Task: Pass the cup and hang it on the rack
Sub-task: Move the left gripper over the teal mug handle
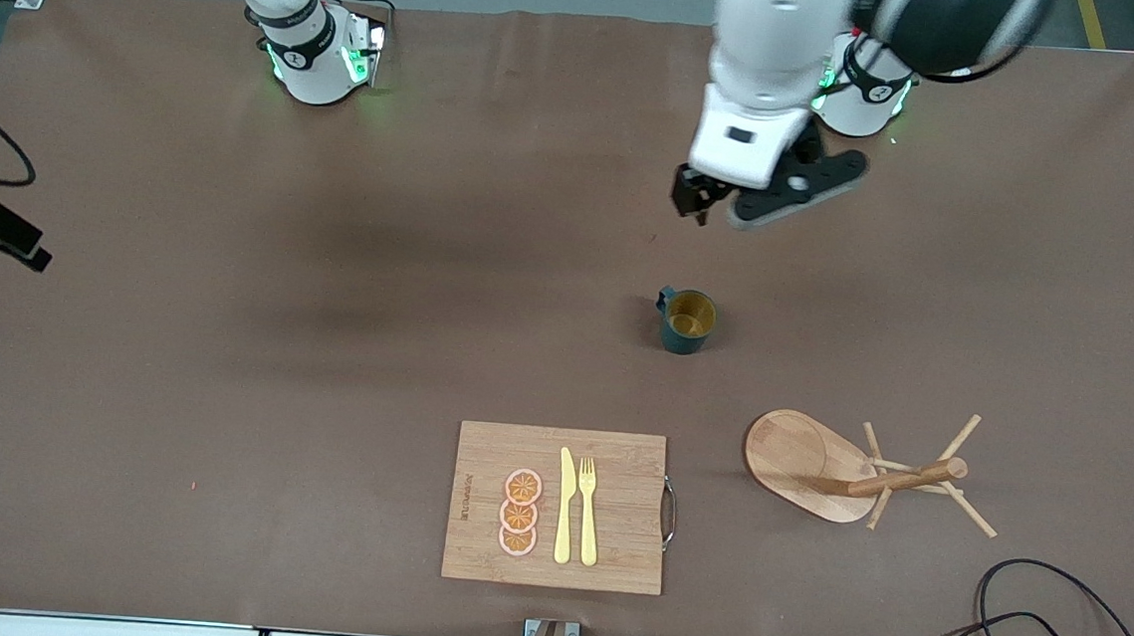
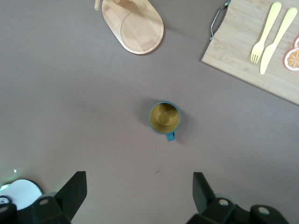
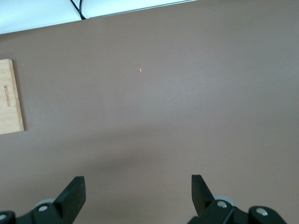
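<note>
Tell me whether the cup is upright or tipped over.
Upright: the cup stands on the table, its open mouth facing up, the yellow inside visible, nothing in it.

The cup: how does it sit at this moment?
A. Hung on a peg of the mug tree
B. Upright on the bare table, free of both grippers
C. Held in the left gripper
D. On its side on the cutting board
B: the cup stands upright on the table, its yellow inside showing, apart from the mug tree; the open left gripper is above the table, short of it.
</note>
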Available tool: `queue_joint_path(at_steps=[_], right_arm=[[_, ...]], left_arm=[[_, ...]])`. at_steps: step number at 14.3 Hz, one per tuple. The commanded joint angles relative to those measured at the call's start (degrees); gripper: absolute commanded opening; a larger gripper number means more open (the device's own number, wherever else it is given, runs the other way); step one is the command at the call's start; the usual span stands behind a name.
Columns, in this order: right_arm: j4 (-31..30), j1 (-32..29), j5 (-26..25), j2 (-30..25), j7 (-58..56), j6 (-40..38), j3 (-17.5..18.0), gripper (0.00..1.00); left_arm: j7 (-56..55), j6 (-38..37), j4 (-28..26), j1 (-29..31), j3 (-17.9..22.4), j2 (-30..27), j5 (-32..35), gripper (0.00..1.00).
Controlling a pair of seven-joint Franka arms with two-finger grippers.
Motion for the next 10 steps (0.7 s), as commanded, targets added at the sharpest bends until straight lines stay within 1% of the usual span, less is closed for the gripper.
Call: queue_joint_path(at_steps=[1, 3, 5, 6, 10], right_arm=[[-4.10, -0.31, -2.42, -4.62, -0.69, 0.07, 1.14, 1.00], [-3.32, -0.04, -2.33, -4.62, -1.04, -2.91, 1.41, 1.00], [0.27, 0.31, -1.64, -4.18, -0.95, -8.27, 1.58, 1.00], [1.16, 0.31, -1.46, -4.01, -1.12, -9.77, 1.58, 1.00], [4.50, 0.57, -2.24, -2.78, -1.30, -9.96, 1.76, 1.00]], left_arm=[[-8.95, -0.48, 4.20, -7.13, 0.23, 6.49, 7.26, 1.00], [-13.88, -0.48, 4.37, -11.09, 0.50, 9.40, 11.13, 1.00], [-19.23, -0.13, 4.64, -14.43, 0.50, 12.47, 15.35, 1.00], [-22.57, 0.31, 4.64, -15.84, 0.59, 13.97, 17.37, 1.00], [-38.30, 0.40, 4.64, -22.17, 0.67, 21.17, 26.68, 1.00]])
